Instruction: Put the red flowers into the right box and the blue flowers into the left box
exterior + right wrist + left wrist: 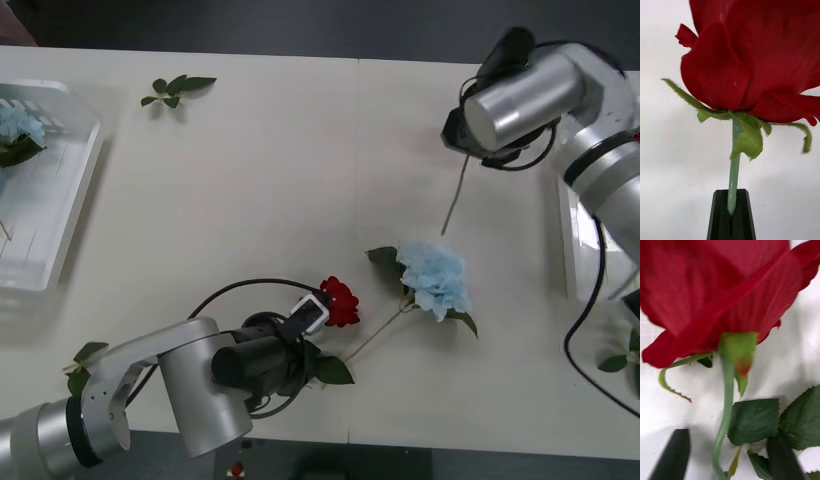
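Observation:
A red rose (339,301) lies on the table near the front edge. Its stem (724,416) runs between the two black fingers of my left gripper (728,461), which stands open around it. My right gripper (732,219) is shut on the green stem of another red rose (752,56), held up at the back right; the stem (455,195) hangs below the right arm. A blue flower (435,278) lies on the table right of the first rose. The left box (60,215) holds a blue flower (15,128). The right box (572,240) is partly hidden behind the right arm.
A loose green leaf sprig (178,88) lies at the back left. More leaves lie at the front left (82,364) and at the right edge (622,360). Black cables hang from both arms.

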Controlling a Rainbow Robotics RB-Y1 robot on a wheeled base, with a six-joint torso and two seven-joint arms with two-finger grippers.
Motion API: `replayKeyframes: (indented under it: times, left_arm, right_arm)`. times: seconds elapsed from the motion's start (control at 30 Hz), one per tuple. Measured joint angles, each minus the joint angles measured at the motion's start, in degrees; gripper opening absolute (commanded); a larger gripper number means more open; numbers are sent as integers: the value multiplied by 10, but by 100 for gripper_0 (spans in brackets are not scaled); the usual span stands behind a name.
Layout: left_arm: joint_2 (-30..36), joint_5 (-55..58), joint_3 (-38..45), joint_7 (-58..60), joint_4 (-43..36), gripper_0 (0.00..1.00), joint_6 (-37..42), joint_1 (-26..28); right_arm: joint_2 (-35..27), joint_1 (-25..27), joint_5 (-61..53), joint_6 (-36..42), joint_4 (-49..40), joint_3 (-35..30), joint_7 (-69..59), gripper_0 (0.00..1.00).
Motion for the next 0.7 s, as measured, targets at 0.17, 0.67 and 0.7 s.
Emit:
replayKeyframes:
  times: [0.17,0.67,0.7]
  left_arm:
    - [0,0,-3,13,0,0,0,-12]
    - [55,14,56,36,-61,0,0,-15]
    - [67,30,74,36,-71,0,0,-15]
  right_arm:
    - [-80,0,-53,63,-54,-19,87,0]
    - [-256,48,-197,139,-61,-174,274,0]
    - [-261,62,-206,139,-61,-193,292,0]
